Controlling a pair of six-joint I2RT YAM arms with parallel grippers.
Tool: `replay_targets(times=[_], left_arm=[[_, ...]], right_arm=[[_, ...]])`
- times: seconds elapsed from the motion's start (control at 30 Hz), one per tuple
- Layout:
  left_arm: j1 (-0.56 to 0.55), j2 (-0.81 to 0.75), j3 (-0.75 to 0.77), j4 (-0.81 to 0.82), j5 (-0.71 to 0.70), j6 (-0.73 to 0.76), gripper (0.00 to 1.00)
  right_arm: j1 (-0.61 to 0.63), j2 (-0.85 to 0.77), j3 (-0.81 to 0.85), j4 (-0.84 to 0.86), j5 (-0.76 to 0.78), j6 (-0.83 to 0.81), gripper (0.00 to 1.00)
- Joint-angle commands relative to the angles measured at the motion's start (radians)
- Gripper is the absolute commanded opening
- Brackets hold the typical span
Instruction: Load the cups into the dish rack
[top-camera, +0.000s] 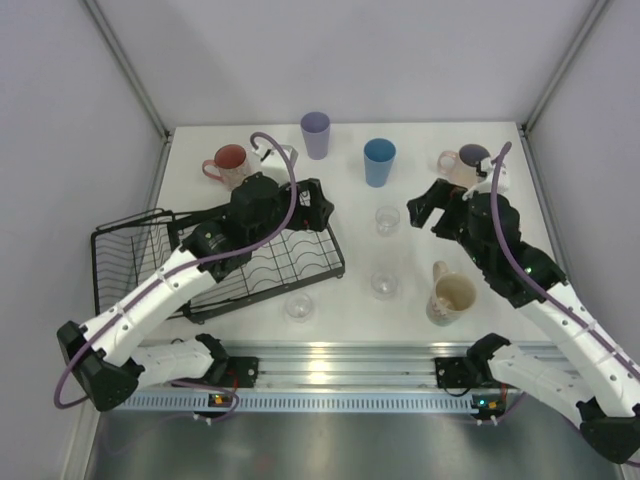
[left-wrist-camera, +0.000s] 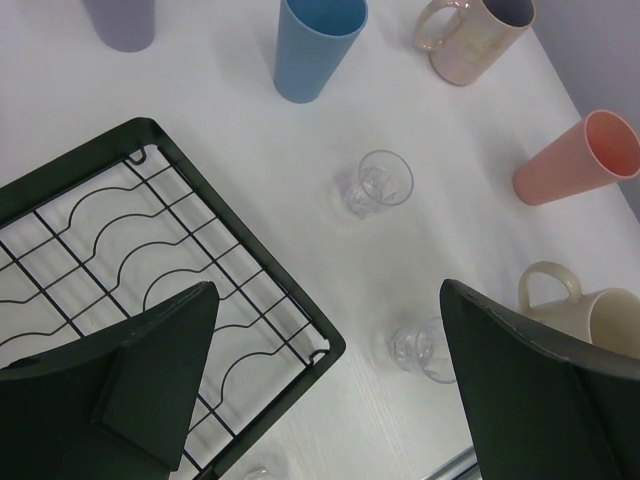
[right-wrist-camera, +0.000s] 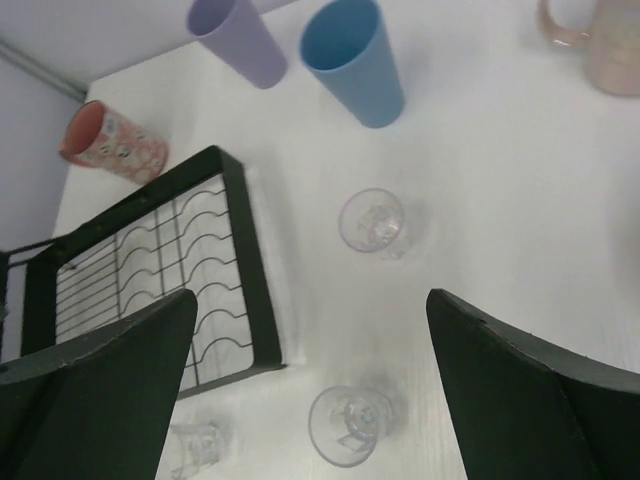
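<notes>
1. Nearest the lens: left fingers (left-wrist-camera: 150, 380), spread wide, nothing between them. Right fingers (right-wrist-camera: 110, 370) are the same, wide and empty.
2. The cups: none is held, and none is seen on the rack wires that show. All are on the bench (left-wrist-camera: 450, 120).
3. Far glass (left-wrist-camera: 380, 182) stands ahead of the gap between the left fingers. Near glass (left-wrist-camera: 420, 348) sits just inside one left finger. Third glass (right-wrist-camera: 195, 450) is just beside one right finger, off the rack's corner.
4. Beyond the left fingertips, blue tumbler (left-wrist-camera: 315, 45) and lavender tumbler (left-wrist-camera: 120, 20) stand upright, with pale pink mug (left-wrist-camera: 480, 35) near them.
5. Salmon tumbler (left-wrist-camera: 580, 160) stands upright, outside the gap. Cream mug (left-wrist-camera: 600, 315) is partly hidden behind a finger. Patterned pink mug (right-wrist-camera: 115, 140) is well beyond the right fingers, past the rack.
6. Handling, as a judgement:
   - Glasses look light, slick and breakable. Pinch gently across the bowl from above.
   - Tumblers look light and tapered. Take one wall at the rim, one finger inside.
   - Mugs are likely heavier. Grip the wall opposite the handle.
7. Dish rack (left-wrist-camera: 245, 235): its corner shows below the gap between the left fingers, and it sits off to the side of the right fingers.
</notes>
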Motion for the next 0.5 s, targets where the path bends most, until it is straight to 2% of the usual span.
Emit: replay_targets(times=[0.0,0.1,0.17,0.27,0.33,0.47], left_arm=[[-0.001,0.023,0.042,0.005,0.018,0.002,0.98],[-0.001,0.033,0.036,0.005,0.046,0.003,0.98],[-0.001,0.032,0.03,0.005,0.06,0.005,0.98],[-0.001,0.023,0.008,0.007,0.061,-0.009,0.98],[-0.001,0.016,0.001,0.009,0.069,-0.009,0.98],[-0.001,-0.011,-0.039,0.009,0.058,-0.003,0.98]], right_arm=[[0.009,0.045,0.08,-0.13,0.248,0.107,0.98],[0.0,0.091,0.129,-0.232,0.369,0.159,0.94],[-0.004,0.117,0.153,-0.316,0.443,0.231,0.86],[-0.036,0.131,0.155,-0.378,0.564,0.291,0.79],[-0.11,0.148,0.155,-0.399,0.563,0.321,0.76],[-0.305,0.183,0.158,-0.401,0.395,0.306,0.68]])
